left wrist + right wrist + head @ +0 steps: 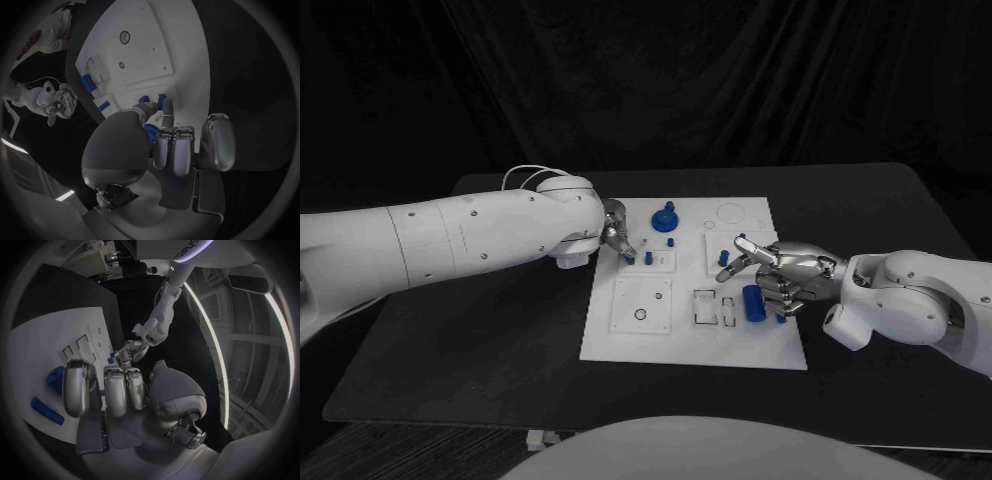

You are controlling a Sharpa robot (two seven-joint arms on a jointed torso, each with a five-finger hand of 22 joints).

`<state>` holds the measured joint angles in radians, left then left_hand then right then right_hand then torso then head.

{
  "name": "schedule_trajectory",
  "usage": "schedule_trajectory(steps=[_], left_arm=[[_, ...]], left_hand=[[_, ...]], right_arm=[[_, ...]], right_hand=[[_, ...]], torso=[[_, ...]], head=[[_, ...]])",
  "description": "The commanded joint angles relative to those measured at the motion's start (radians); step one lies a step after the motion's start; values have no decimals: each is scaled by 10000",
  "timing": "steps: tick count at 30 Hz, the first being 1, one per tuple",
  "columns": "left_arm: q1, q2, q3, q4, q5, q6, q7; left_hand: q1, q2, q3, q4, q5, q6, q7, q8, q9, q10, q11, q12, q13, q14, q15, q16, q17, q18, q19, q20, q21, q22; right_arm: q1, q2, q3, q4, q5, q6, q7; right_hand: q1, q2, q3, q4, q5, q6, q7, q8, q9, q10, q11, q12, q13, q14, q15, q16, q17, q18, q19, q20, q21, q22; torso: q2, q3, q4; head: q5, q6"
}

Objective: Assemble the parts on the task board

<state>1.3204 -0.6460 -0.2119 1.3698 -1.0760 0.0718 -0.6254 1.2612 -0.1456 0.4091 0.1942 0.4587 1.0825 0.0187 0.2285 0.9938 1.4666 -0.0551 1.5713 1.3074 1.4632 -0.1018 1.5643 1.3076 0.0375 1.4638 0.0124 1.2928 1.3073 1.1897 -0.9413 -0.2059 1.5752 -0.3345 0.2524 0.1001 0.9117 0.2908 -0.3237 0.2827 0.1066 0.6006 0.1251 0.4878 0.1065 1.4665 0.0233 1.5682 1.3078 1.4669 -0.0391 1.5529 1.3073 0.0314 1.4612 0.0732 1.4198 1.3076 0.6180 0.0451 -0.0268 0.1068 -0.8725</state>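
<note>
Left of frame centre, head view: left hand (617,238) down at the upper-left edge of the task board (632,345), fingertips among small blue pegs (648,258) on an oblong plate (653,258). Fingers curled down close together. Left wrist view has a fingertip (148,107) touching or just beside a blue peg (166,104), more blue under the fingers; cannot tell if anything is actually gripped.

Above that, near board top centre: round blue knob-shaped part (665,217), standing on the board, just beside the left hand. Ring outline (730,211) further right, toward the upper-right corner of the board.

Lower left area of the board: square plate (643,305) with a small dark ring (640,315) on it. Right of it, two rectangular slots (715,306).

Right of centre: blue cylinder (753,302) lying on the board beside the slots, directly under the right hand's fingers. Right hand (779,272) over the right edge of the board, fingers spread and part-curled, one finger pointing up-left. Right wrist view shows the fingers (115,390) apart with blue parts (47,411) on the white board below them, nothing clearly pinched. Reads as open, holding nothing.

Board itself centred on the black table (473,340).
</note>
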Motion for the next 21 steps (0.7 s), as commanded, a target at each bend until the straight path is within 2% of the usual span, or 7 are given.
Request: schedule_trajectory(steps=[1, 21], left_arm=[[-56, 40, -1, -7, -59, 131, -16], [-137, 110, -1, -79, -446, 142, 78]], left_hand=[[-37, 21, 104, -16, 27, -19, -81, 21, -13, 1042, -47, -5, 2634, 1076, -59, 65, 2632, 161, 349, -76, -61, 1910], [-53, 41, 129, -22, 18, -31, -75, 16, -15, 1042, -44, -5, 2634, 1076, -57, 65, 2632, 164, 343, -74, -82, 1904]], right_arm=[[-24, -8, 4, 29, -10, 3, -141], [-25, -7, 4, 41, -10, -3, -129]], right_hand=[[-65, -16, 39, -7, 29, -43, 10, 68, -17, 1043, 77, 26, 2630, 852, 67, -48, 2085, 159, 6, 54, -53, 1892], [-53, -19, 48, -16, 40, -45, 12, 71, -23, 1043, 78, 26, 2630, 850, 68, -50, 2081, 160, 4, 56, -57, 1889]], torso=[[-1, 0, 0], [-1, -1, 0]], head=[[5, -1], [1, -1]])
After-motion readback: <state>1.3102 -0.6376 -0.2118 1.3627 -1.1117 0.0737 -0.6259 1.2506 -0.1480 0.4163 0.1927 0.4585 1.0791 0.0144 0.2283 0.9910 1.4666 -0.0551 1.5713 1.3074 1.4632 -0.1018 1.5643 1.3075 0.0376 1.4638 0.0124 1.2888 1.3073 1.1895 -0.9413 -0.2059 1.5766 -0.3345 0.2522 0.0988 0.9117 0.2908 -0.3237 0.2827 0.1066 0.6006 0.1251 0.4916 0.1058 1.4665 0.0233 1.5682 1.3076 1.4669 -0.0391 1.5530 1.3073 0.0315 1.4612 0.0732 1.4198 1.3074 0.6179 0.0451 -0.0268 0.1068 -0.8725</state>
